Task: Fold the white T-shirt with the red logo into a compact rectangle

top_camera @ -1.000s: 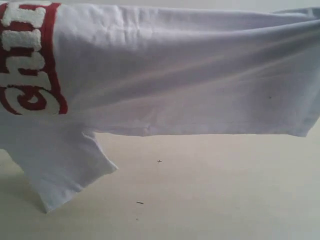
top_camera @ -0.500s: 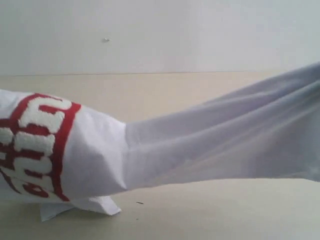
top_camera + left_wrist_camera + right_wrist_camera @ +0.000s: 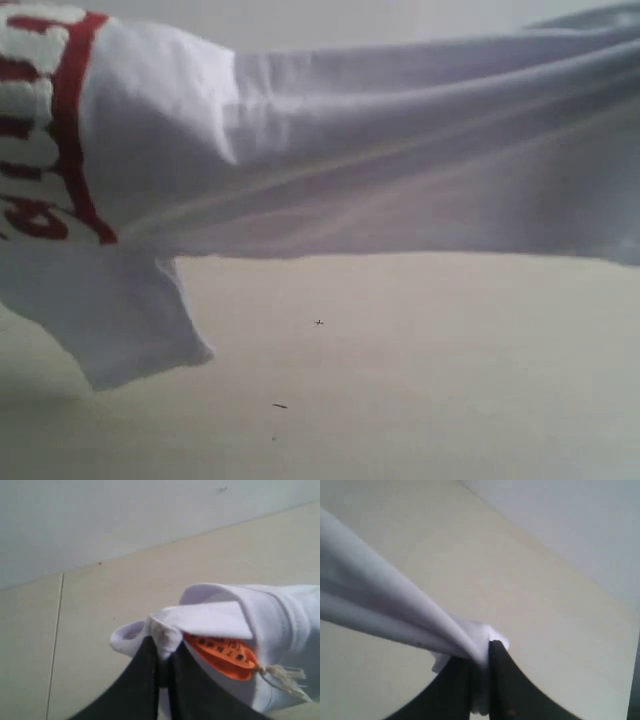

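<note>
Clearly little of the folding is settled: the pale table [image 3: 430,390] lies open beneath the cloth, with only a couple of tiny dark specks on it, so there looks to be ample room to lay the garment down and work. The white T-shirt [image 3: 400,150] hangs in the air, stretched as a long band across the exterior view between the two arms, its lower edge well above the tabletop. No flat, compact rectangle exists yet, and I judge that laying it out, bringing in the sides and doubling it over all remain. The red logo [image 3: 65,130] shows at the left end, cut off by the picture's edge. One sleeve [image 3: 120,320] droops below it, its hem near or touching the table; I cannot tell which. The left gripper [image 3: 161,652] is pressed together on a bunched edge by the collar, just beside the orange neck tag [image 3: 222,655]. The right gripper [image 3: 479,660] pinches a gathered wad of cloth at the other end.
</note>
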